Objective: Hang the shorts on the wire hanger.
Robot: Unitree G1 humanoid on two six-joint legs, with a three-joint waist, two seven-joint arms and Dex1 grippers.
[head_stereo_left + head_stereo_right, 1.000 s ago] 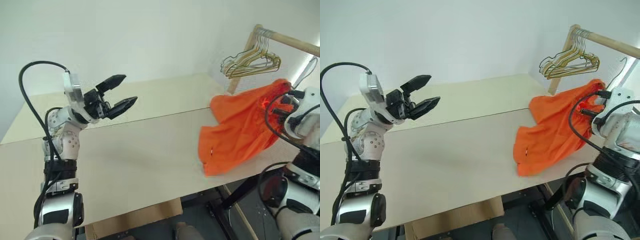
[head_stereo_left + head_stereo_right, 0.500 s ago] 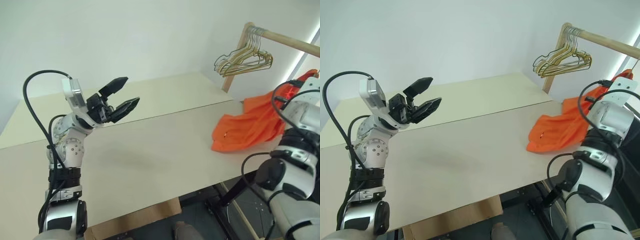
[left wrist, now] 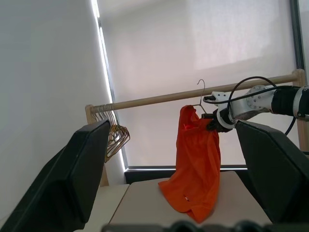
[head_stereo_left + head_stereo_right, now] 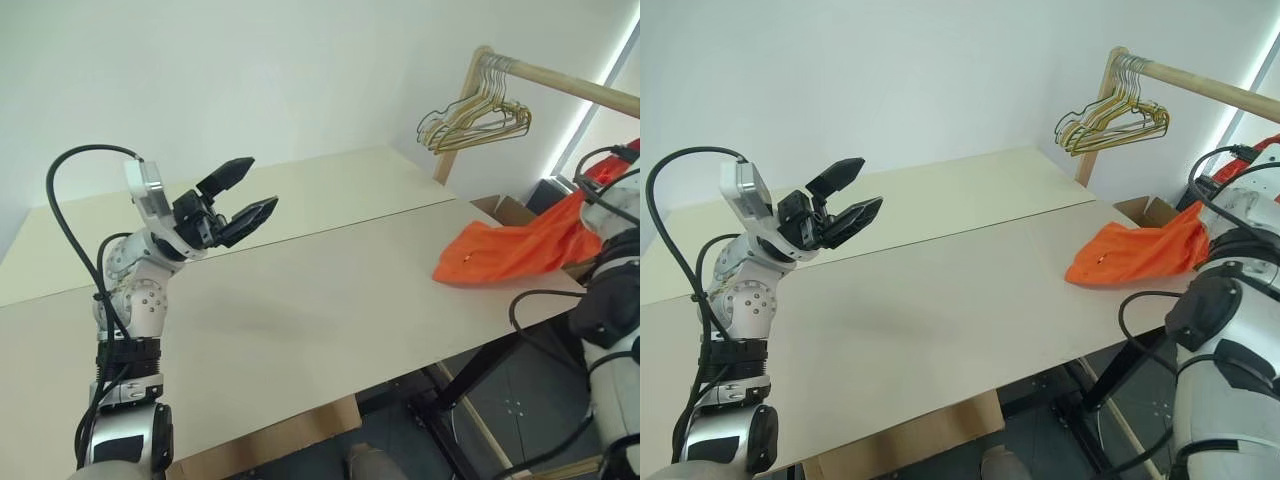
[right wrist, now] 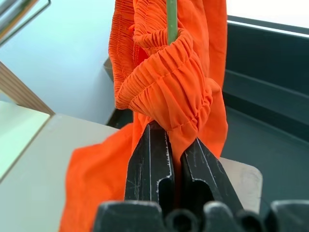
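At the far right end of the tabletop [image 4: 940, 300], the right tool [image 5: 171, 145] has its two black fingers pressed together on the gathered waistband of the shorts [image 3: 195, 164], pinching a fold of the orange fabric. From that pinch the shorts hang down, and their lower end trails onto the corner of the tabletop, where a tiny white tag shows near the hem. Just above the right tool, a thin wire of the wire hanger [image 3: 201, 96] passes through the bunched waistband, and its curved hook rises to the wooden rail [image 3: 159, 99] behind; whether the hook rests on the rail I cannot tell. Well apart from the right tool, along the same rail and nearer its upright post, hangs a bunch of gold and silver hangers [image 4: 475, 110]. The left tool [image 4: 245, 192] is raised over the opposite end of the tabletop, its fingers spread wide and holding nothing, pointing across toward the right tool and the shorts.
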